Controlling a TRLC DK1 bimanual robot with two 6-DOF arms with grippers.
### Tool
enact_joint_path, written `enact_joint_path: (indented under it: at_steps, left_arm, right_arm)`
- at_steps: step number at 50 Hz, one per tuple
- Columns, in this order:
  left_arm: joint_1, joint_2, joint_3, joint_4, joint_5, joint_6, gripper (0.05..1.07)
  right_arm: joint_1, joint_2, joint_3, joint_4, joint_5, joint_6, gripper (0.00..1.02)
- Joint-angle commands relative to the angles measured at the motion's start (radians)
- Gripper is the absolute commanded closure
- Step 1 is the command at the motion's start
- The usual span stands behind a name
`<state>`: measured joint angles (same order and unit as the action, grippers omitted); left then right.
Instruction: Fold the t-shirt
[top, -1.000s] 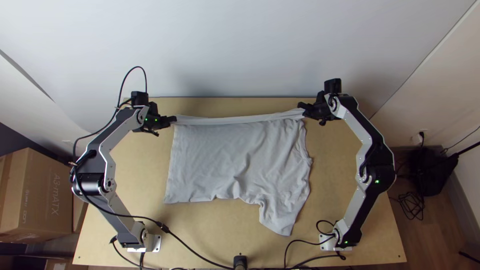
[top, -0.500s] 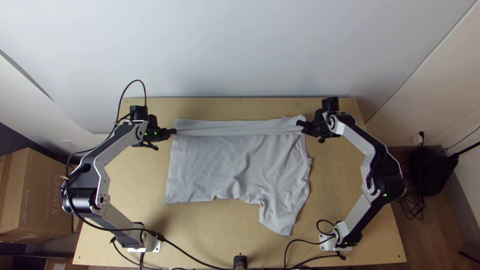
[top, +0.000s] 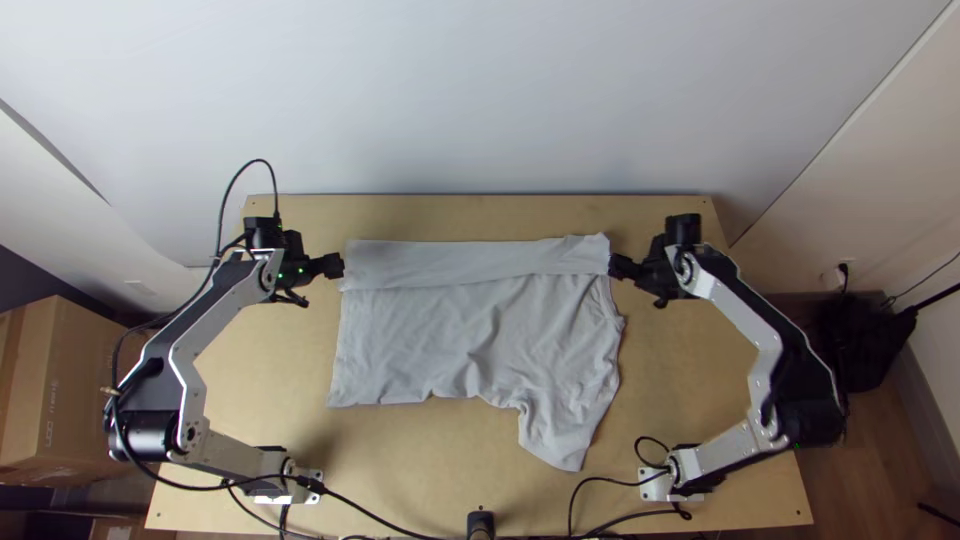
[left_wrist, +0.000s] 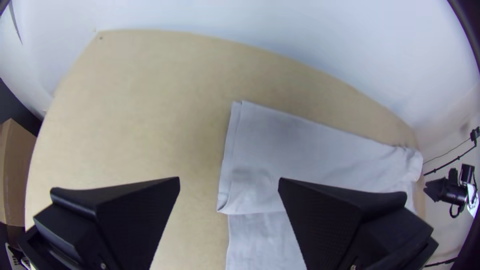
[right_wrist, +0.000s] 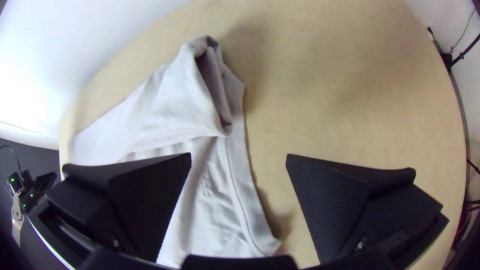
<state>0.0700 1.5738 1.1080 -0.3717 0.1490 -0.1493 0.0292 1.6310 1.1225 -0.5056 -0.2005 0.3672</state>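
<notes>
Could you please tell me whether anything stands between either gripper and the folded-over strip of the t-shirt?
Nothing visible does. The left gripper is open beside one end of the folded-over strip, and the right gripper, also open, is beside the other end, with no object in the way.

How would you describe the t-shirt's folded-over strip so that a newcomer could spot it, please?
On the light wooden table lies the grey t-shirt. Its folded-over strip runs along the side farthest from the arms' bases, smoother than the rumpled cloth beside it and lying on top.
</notes>
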Motion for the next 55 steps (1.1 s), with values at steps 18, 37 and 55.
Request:
enact_joint_path:
  at_steps: [18, 37, 55]
  left_arm:
    - [0.036, -0.314, -0.045, -0.182, 0.007, 0.022, 0.1]
    - [0.03, -0.454, -0.04, -0.285, 0.009, 0.039, 0.1]
    - [0.027, -0.502, -0.062, -0.311, 0.009, 0.057, 0.1]
  right_arm:
    - [0.009, -0.482, -0.151, -0.406, 0.001, 0.033, 0.05]
    - [0.347, -0.672, -0.382, -0.665, -0.004, 0.202, 0.07]
    - [0.525, -0.592, -0.486, -0.669, -0.117, 0.274, 0.34]
